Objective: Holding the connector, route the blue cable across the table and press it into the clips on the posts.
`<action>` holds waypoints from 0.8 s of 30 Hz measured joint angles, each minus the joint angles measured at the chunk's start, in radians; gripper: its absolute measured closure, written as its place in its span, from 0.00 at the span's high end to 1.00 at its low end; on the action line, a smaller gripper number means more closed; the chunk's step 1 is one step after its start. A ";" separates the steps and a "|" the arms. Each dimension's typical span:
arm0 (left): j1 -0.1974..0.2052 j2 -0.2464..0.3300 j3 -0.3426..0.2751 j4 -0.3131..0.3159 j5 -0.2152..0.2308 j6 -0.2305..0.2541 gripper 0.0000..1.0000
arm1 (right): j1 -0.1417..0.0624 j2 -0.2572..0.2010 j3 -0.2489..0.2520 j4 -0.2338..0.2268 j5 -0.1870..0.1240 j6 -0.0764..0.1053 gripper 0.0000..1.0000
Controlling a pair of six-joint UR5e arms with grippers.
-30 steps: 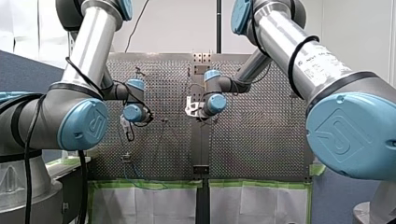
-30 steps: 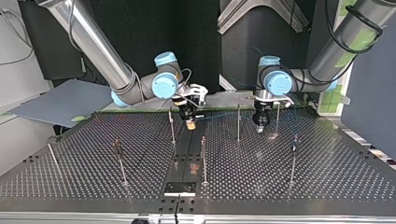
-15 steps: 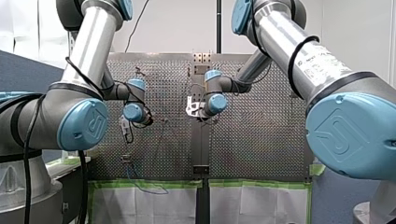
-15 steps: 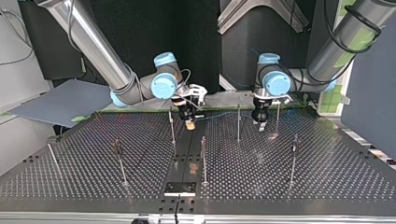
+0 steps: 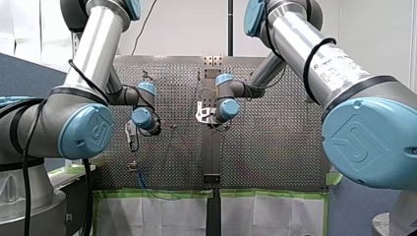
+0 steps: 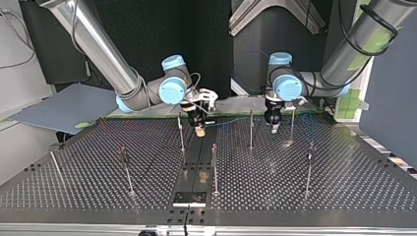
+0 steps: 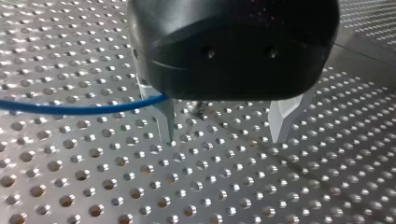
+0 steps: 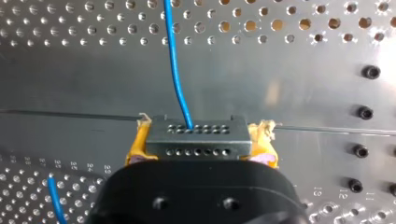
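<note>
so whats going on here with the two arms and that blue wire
My right tool, with yellow pads, is clamped on the grey connector, and the blue cable leads away from it over the perforated table. My left tool hangs open above the table; the cable runs up to one of its fingers, with nothing gripped. Thin posts stand around; whether the cable sits in any clip is too small to tell.

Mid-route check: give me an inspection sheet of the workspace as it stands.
Surface: perforated metal table, thin metal posts upright.
Job's things: grey multi-hole connector, held; clips too small to judge.
Clutter: nothing seen.
Grippers: my right gripper shut on the connector, yellow pads; my left gripper open, empty.
Cables: thin blue cable leaves the connector, reaches one left metal finger.
Surroundings: grey board at the top view's left.
</note>
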 joint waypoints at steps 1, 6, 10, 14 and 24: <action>-0.005 0.001 -0.001 -0.007 -0.007 0.007 1.00 | 0.000 0.000 0.000 0.001 0.000 0.000 0.00; -0.031 0.025 -0.027 -0.047 -0.045 0.041 1.00 | 0.000 0.001 0.001 0.006 0.000 0.002 0.00; -0.043 0.050 -0.052 -0.074 -0.061 0.043 1.00 | 0.000 0.002 0.001 0.008 0.000 0.005 0.00; -0.057 0.081 -0.083 -0.098 -0.066 0.043 1.00 | 0.000 0.002 0.002 0.009 0.000 0.006 0.00; -0.102 0.167 -0.142 -0.115 -0.070 0.052 1.00 | 0.000 0.003 0.002 0.009 0.000 0.007 0.00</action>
